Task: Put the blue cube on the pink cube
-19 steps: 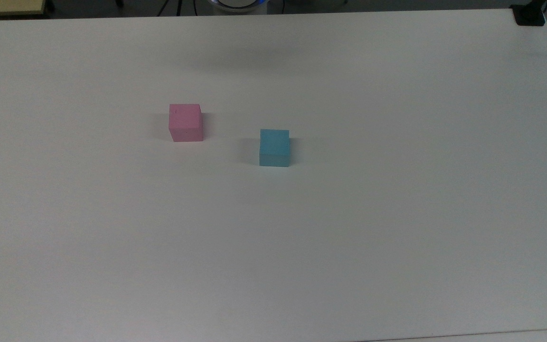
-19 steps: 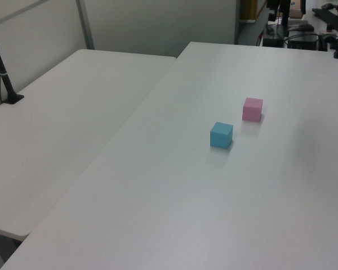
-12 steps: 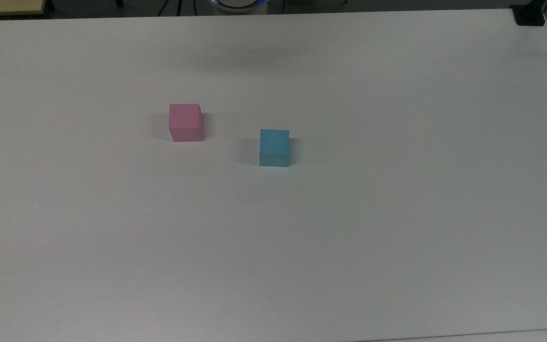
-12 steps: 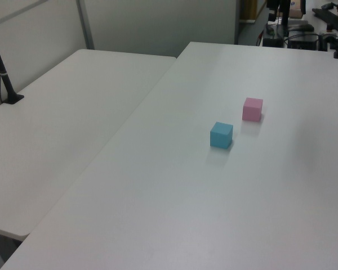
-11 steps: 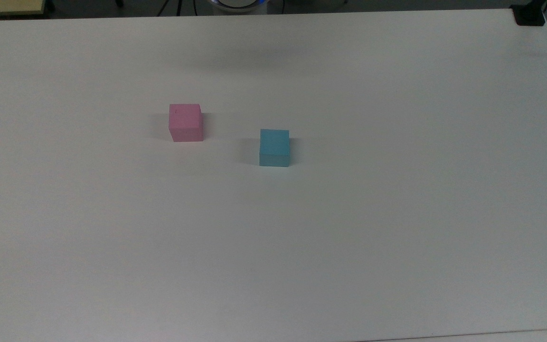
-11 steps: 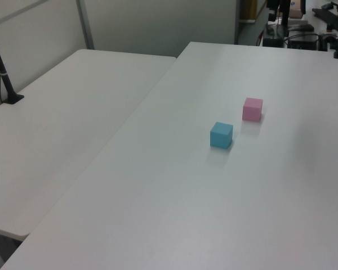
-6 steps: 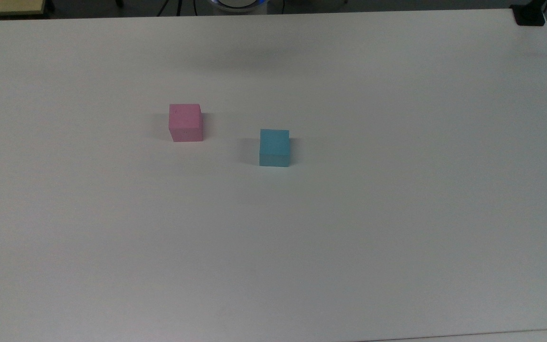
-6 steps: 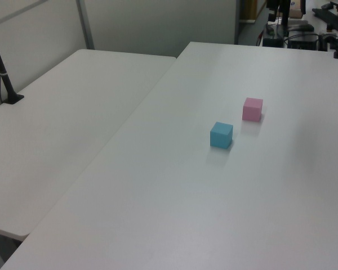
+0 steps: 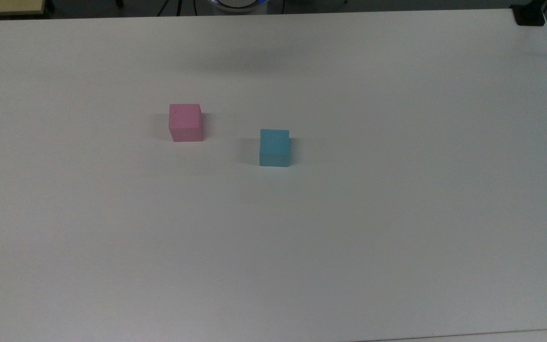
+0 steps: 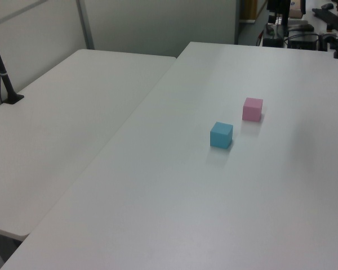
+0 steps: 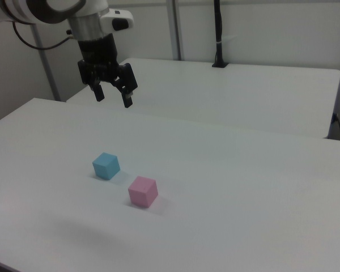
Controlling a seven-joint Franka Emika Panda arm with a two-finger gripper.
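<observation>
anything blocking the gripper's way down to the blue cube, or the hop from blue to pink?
Nothing visible. In the right view the gripper hangs above the table, jaws open, with free air down to the blue cube. The pink cube sits apart from the blue one with bare tabletop between them, and its top is free.

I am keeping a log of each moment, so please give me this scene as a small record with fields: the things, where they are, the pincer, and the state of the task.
blue cube: flat on the white table, nothing on it
pink cube: flat on the table, apart from the blue cube, on the top view's left of it
pincer: open, holds nothing, high above the table in the right view
contact: none between pincer and cubes
stacking: not yet done
</observation>
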